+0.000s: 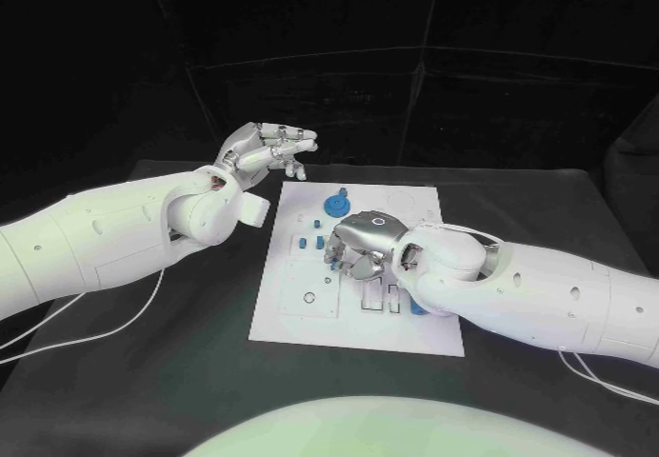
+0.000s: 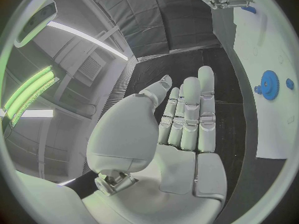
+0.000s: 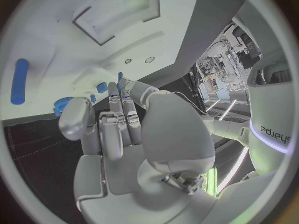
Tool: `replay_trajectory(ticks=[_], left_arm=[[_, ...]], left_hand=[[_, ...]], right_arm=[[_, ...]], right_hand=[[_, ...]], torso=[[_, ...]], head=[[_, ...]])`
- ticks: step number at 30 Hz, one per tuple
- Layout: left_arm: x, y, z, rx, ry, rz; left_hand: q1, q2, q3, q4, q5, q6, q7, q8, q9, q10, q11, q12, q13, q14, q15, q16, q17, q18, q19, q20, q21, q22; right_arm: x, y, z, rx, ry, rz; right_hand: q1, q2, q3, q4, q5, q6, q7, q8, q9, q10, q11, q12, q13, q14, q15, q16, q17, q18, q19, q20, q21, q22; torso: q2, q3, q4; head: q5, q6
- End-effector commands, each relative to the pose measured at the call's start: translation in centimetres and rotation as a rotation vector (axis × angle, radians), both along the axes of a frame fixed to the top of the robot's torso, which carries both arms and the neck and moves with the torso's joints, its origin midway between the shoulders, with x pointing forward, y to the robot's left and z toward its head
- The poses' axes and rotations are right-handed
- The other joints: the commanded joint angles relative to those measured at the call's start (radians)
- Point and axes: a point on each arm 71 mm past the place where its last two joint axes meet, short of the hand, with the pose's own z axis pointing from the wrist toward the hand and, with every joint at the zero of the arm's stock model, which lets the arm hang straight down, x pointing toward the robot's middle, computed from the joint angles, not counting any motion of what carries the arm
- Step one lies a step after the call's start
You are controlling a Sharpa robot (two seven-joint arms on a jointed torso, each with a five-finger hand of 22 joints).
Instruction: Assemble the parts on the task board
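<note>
We see the head view dim around a black backdrop, while the white task board glares brightly on the dark counter. In the left wrist view, green-tinted strip lights glow at the rim. Both wrist views bend straight edges strongly, and their margins smear into blur.

Glossy white rounded arms, silver robot hand on each, thin white cables trailing

white task board sits flat mid-table, blue gear lying near its far edge, few small blue parts just below it, a blue cylinder lying flat
</note>
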Motion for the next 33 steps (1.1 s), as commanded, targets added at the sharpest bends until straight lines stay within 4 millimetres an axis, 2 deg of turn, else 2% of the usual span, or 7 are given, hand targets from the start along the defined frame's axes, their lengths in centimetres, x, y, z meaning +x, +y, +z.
replay_trajectory(ticks=[1, 18, 33], left_arm=[[0.0, -0.2, 0.2, -0.015, -0.009, -0.003], [0.1, -0.2, 0.2, -0.013, -0.004, -0.005], [0.1, -0.2, 0.1, -0.012, 0.0, -0.007]], left_hand=[[0.007, 0.002, -0.001, -0.006, 0.001, 0.002, 0.006, 0.006, -0.001, 0.0, 0.0, 0.007, 0.0, -0.01, 0.0, -0.006, -0.001, 0.014, -0.002, -0.006, -0.006, -0.001], [0.008, 0.002, -0.002, -0.006, 0.001, 0.002, 0.006, 0.007, -0.001, 0.0, 0.0, 0.008, 0.0, -0.01, 0.0, -0.006, -0.002, 0.014, -0.001, -0.006, -0.007, -0.002], [0.007, 0.002, -0.003, -0.006, 0.001, 0.002, 0.007, 0.007, -0.001, -0.001, 0.0, 0.009, 0.0, -0.01, 0.001, -0.006, -0.003, 0.014, -0.001, -0.006, -0.008, -0.002]], right_arm=[[-0.2, 0.5, -0.3, -0.029, -0.003, 0.031], [-0.8, 1.2, -1.2, -0.045, 0.014, 0.051], [-0.6, 1.4, -1.7, -0.081, 0.003, 0.039]], right_hand=[[-0.005, -0.009, 0.004, 0.0, 0.004, 0.0, 0.006, -0.005, 0.0, -0.001, 0.007, 0.003, 0.002, 0.107, -0.002, 0.003, 0.263, -0.001, 0.003, -0.001, 0.002, 0.0], [-0.011, -0.011, 0.002, 0.001, 0.002, -0.001, 0.007, -0.006, 0.0, -0.002, 0.008, 0.002, 0.002, 0.107, -0.001, 0.003, 0.263, -0.001, 0.003, 0.0, 0.003, 0.001], [-0.013, -0.012, 0.002, 0.001, 0.002, -0.002, 0.007, -0.006, 0.0, -0.002, 0.008, 0.002, 0.002, 0.107, -0.001, 0.003, 0.263, -0.001, 0.003, 0.0, 0.003, 0.001]], torso=[[0.0, 0.0, -0.0007], [0.0, 0.0001, -0.0018], [0.0, -0.0004, -0.0014]], head=[[0.006, -0.005], [0.02, -0.016], [0.021, -0.021]])
